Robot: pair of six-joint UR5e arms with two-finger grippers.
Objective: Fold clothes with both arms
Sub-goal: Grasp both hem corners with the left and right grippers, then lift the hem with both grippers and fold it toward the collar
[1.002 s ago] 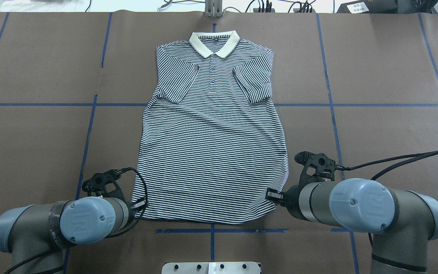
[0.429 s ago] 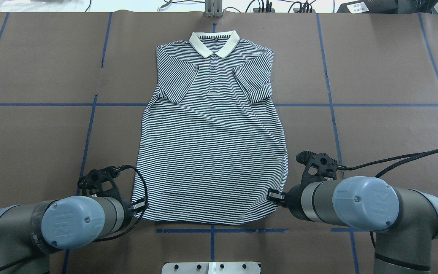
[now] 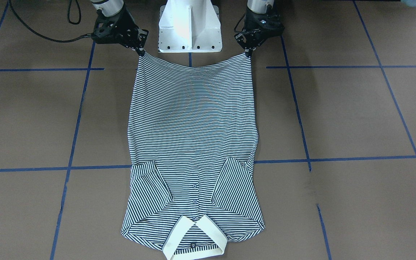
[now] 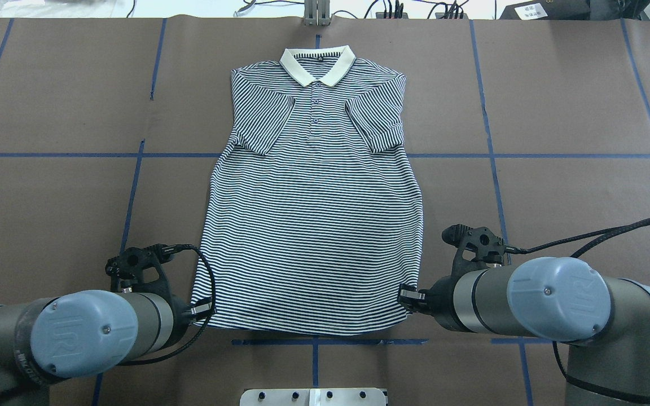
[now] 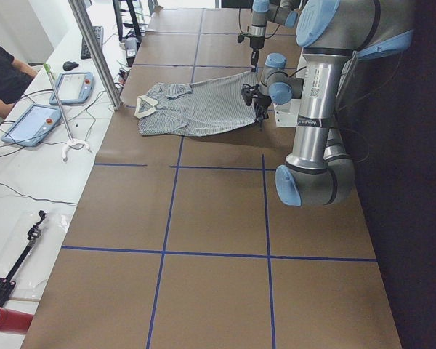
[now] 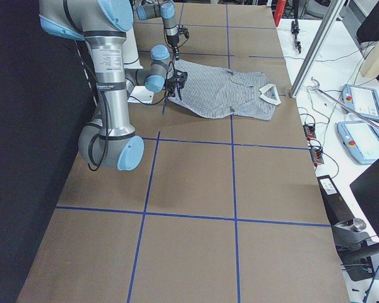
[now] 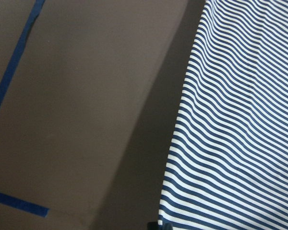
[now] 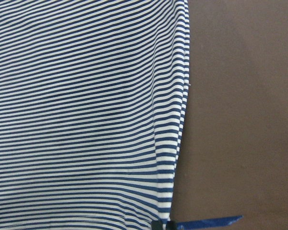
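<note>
The navy-and-white striped polo shirt [image 4: 313, 225] lies face up on the brown table, cream collar [image 4: 317, 65] at the far end and both sleeves folded in over the chest. My left gripper [image 4: 201, 310] is shut on the near left hem corner. My right gripper [image 4: 407, 294] is shut on the near right hem corner. In the front-facing view the hem sags between the left gripper [image 3: 247, 53] and the right gripper [image 3: 141, 52], slightly off the table. Both wrist views show only striped cloth [image 7: 240, 120] [image 8: 86, 105] beside bare table.
Blue tape lines [image 4: 133, 186] grid the brown table [image 4: 573, 101]. The white pedestal base [image 3: 190, 25] stands just behind the hem. A metal post [image 5: 94, 51], tablets [image 5: 33, 123] and a seated person [image 5: 3, 69] are beyond the far edge.
Both arms lifted, holding the hem corners. The shirt body stretched out and its wrinkles smoothed; the hem sits a little nearer the front tape line.
</note>
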